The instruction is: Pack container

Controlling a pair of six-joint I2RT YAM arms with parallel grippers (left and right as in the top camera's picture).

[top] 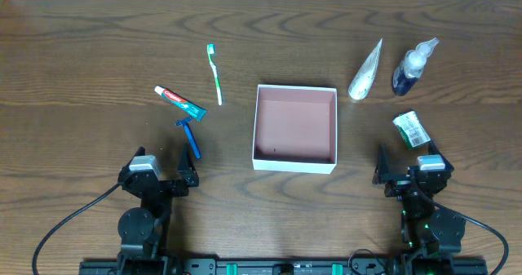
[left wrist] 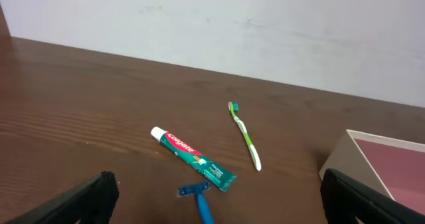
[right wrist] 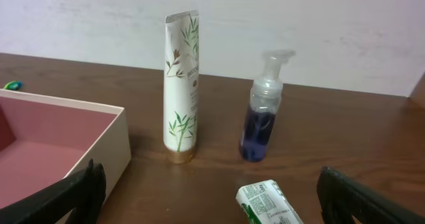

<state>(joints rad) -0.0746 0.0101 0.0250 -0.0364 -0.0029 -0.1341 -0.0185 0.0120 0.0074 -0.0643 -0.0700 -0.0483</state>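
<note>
container [top: 294,125] mid-table. left of it: toothbrush [top: 214,73], toothpaste [top: 180,102], razor [top: 189,136] just ahead of left gripper [top: 163,174]. right of it: white tube [top: 366,71], pump bottle [top: 413,67], green pack [top: 411,130] near right gripper [top: 409,170]. both jaws wide.

Left arm [top: 139,224]: black, round joints, grey block on top.
Right arm [top: 430,226]: black too, tiny green lights.
Cables [top: 61,226]: black, thin, curvy.

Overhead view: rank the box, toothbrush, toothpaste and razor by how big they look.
1. box
2. toothbrush and toothpaste: about equal in length, the toothpaste wider, so not ranked apart
3. razor
</note>
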